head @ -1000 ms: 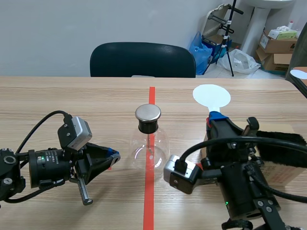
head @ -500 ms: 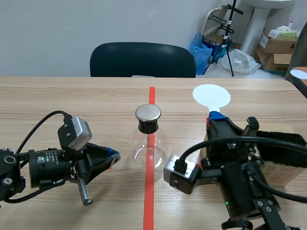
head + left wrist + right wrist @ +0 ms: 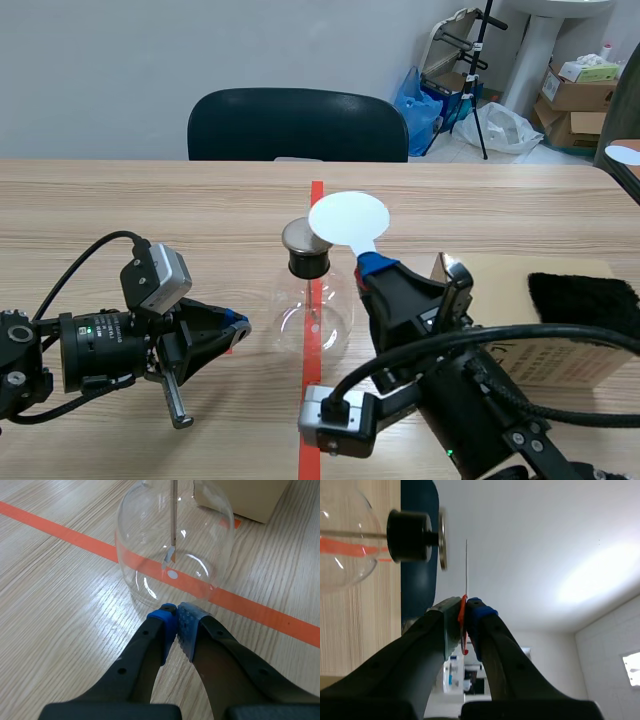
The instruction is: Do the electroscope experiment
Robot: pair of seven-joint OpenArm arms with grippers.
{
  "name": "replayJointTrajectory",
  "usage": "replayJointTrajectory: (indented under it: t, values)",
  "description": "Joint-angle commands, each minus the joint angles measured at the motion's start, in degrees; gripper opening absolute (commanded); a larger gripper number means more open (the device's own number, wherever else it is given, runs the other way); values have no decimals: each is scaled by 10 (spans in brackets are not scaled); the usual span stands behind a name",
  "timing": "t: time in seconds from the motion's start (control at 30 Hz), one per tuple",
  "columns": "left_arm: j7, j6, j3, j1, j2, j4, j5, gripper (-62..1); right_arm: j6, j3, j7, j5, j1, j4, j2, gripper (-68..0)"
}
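Two grippers, both closed. The right gripper (image 3: 464,606) is clamped on the handle of the white disc paddle (image 3: 348,218). The disc sticks out past its fingertips, just beside the metal cap (image 3: 303,236) of the glass flask (image 3: 313,300); can't tell if they touch. The left gripper (image 3: 176,611) has its fingertips pressed together on nothing, with the flask just ahead of them. A cardboard box (image 3: 500,268) with a black cloth (image 3: 585,300) on it sits beside the right arm.

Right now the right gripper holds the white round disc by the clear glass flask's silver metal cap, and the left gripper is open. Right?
The left wrist view shows the left gripper shut on nothing. The right gripper holds the white round disc by the silver metal cap of the clear glass flask.
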Motion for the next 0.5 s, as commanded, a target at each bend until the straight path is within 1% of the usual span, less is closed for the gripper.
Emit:
replayJointTrajectory:
  t: [0.0,0.2,0.47]
  values:
    - [-8,-1,-2,-1,1,10,-8,-568,-6,2,13,0,7,6,2,-665]
    - [-8,-1,-2,-1,1,10,-8,-568,-6,2,62,0,7,6,2,-665]
    - [-8,-1,-2,-1,1,10,-8,-568,-6,2,71,0,7,6,1,-665]
